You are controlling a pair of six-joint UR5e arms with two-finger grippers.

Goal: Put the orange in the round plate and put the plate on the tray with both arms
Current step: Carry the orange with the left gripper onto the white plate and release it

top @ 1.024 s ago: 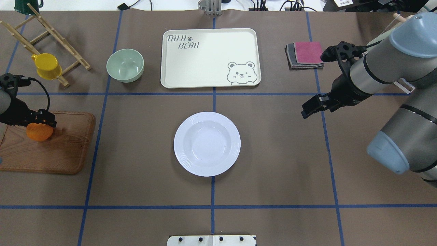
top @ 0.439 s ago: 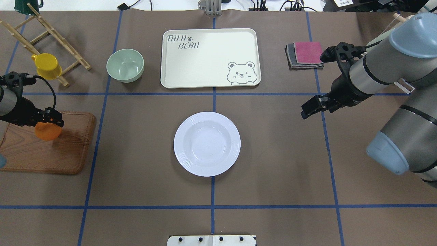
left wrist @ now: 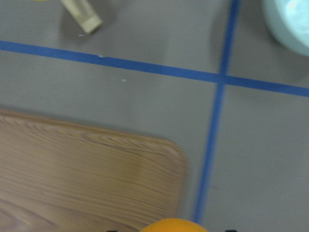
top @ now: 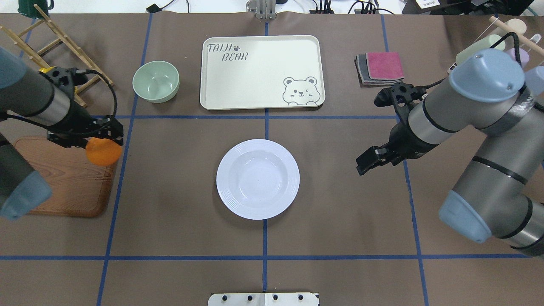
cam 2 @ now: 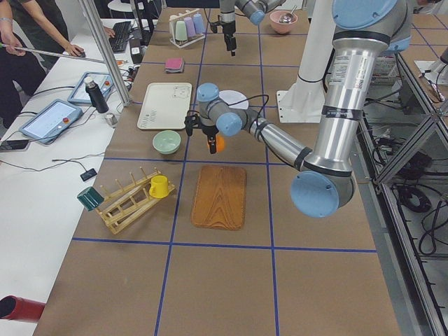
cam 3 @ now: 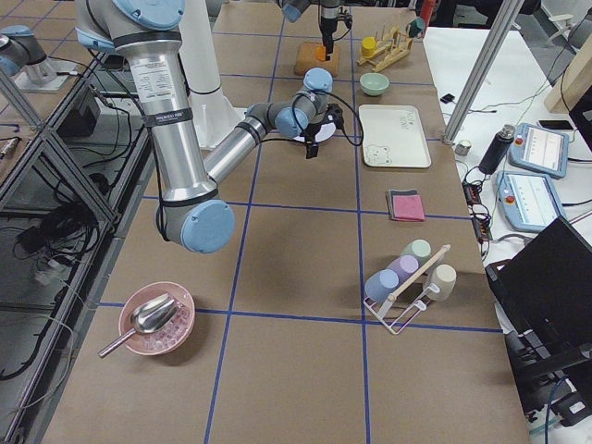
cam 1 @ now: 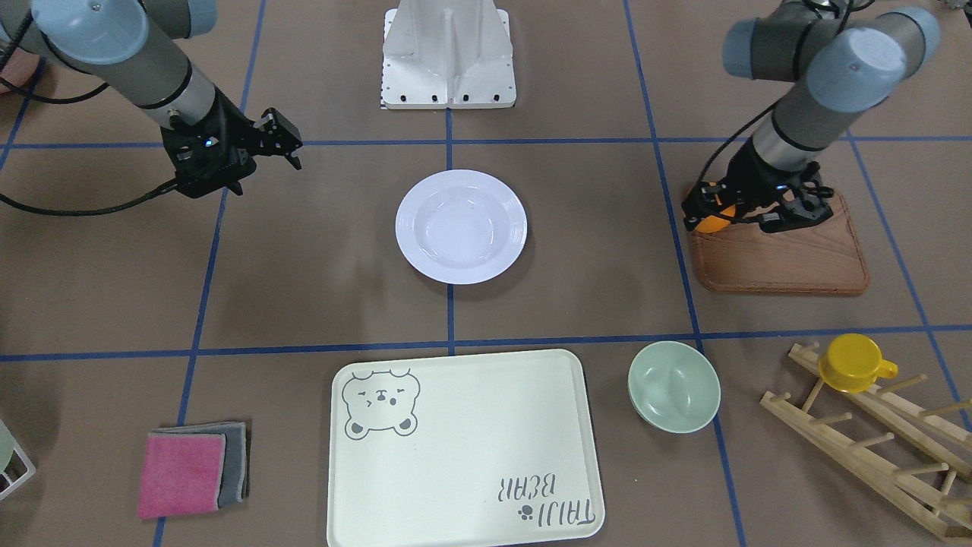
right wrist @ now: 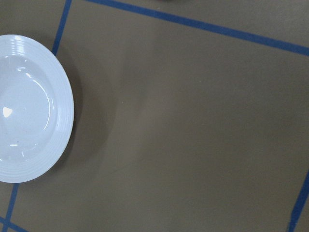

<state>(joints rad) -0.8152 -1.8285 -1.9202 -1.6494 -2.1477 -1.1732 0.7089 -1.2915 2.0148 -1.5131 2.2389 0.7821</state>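
Note:
My left gripper [top: 101, 139] is shut on the orange [top: 103, 151] and holds it in the air over the right corner of the wooden board [top: 68, 182], well left of the round plate [top: 258, 179]. The front view shows the same orange [cam 1: 710, 222] under the black fingers. It also peeks in at the bottom of the left wrist view, orange [left wrist: 174, 225]. The white plate is empty and sits mid-table, below the cream bear tray [top: 262, 72]. My right gripper [top: 366, 163] hovers open to the right of the plate, holding nothing. The plate [right wrist: 29, 108] fills the left side of the right wrist view.
A mint-green bowl [top: 156, 81] stands left of the tray. A wooden rack with a yellow cup [cam 1: 854, 363] lies at the far left. Folded pink and grey cloths [top: 380, 68] lie right of the tray. People stand at a side desk in the exterior left view.
My left gripper has carried the orange rightward, from over the board's middle to its right corner. The right gripper has swung down and left, closer to the plate.

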